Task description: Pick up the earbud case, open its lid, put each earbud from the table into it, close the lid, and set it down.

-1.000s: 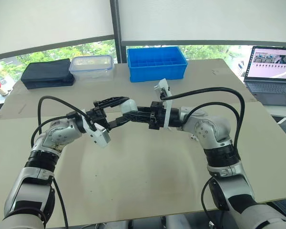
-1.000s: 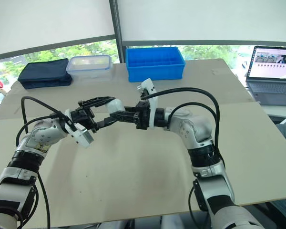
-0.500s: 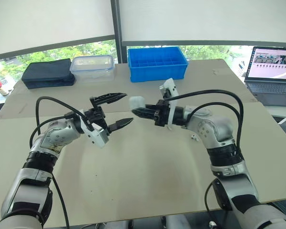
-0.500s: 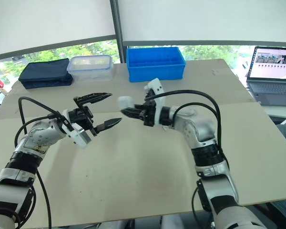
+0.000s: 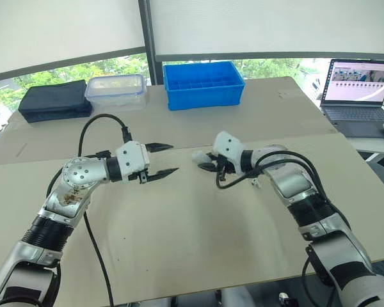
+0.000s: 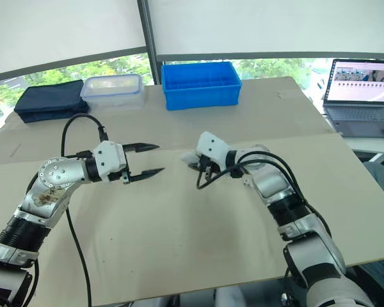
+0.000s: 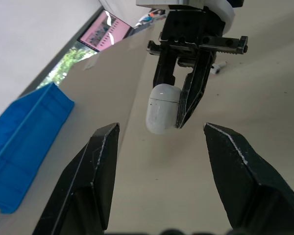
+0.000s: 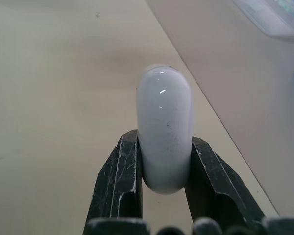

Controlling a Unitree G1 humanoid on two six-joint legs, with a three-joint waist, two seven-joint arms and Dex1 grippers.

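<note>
- The table [image 5: 198, 256] is bare in front of me, which leaves room to work low over it.
- The two arms have changed most. A second ago they met at mid-table with both claws on the case. Now they have drawn apart and dropped closer to the surface. I judge the two-handed step is over and the case has gone to the right side alone.
- The right arm is bent at the elbow with its forearm reaching inward across the table. The left arm mirrors it, forearm level and wrist pointing at the other claw.
- The left gripper [image 5: 174, 158] is spread wide and empty. It sits near the case but apart from it.
- The right gripper [image 5: 207, 162] pinches the case from both flanks, well above the table.
- The earbud case [image 7: 161, 107] sticks out past the black fingertips [image 8: 118, 161]. Its lid looks shut to me, so I take the opening as not yet achieved.
- A small white piece [image 7: 216, 68], probably an earbud, lies on the table beyond the right claw, so loading remains.
</note>
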